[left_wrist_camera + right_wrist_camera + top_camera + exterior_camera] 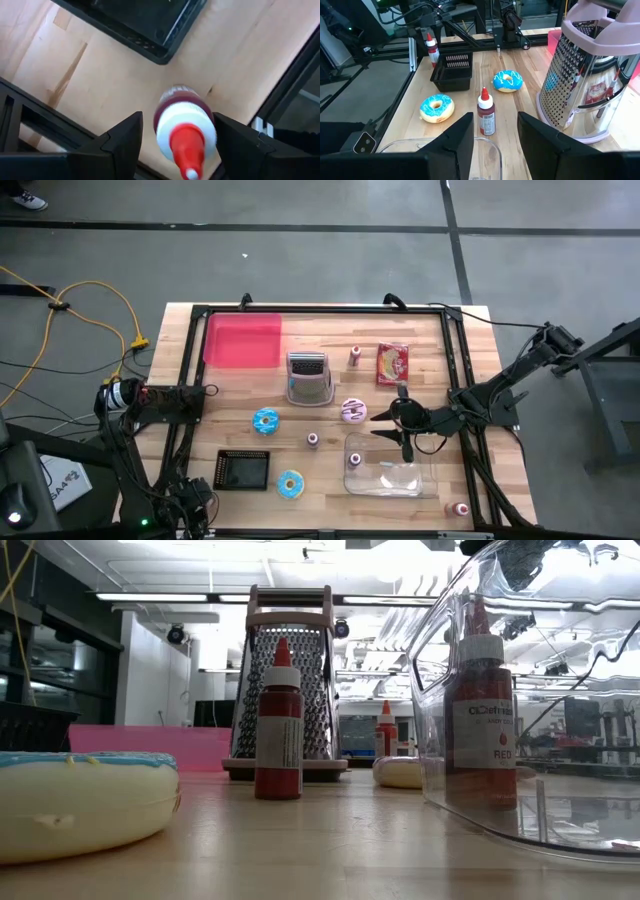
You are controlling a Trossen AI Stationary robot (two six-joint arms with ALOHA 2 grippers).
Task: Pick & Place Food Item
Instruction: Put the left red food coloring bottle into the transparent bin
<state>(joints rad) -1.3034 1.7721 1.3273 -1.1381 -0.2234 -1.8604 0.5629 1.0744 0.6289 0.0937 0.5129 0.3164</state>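
Nearby, blue-iced donut [265, 420] with sprinkles

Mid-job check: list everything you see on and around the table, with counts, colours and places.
Doughnuts: three; two blue-iced on the left half of the table, one pink-iced right of centre.
Sauce bottles: five seen, red with white caps, scattered; one is between the left tool's fingers.
Grater: one, metal with a pink rim, upright at centre.
Snack packet: one, red, right of the grater.
Tray: one, pink, far-left corner.
Tray: one, black, near left.
Container: one, clear, near right.
Cable: yellow, on the floor to the left.
Left tool: open around a bottle beside the black tray.
Right tool: open, between the pink doughnut and the container.
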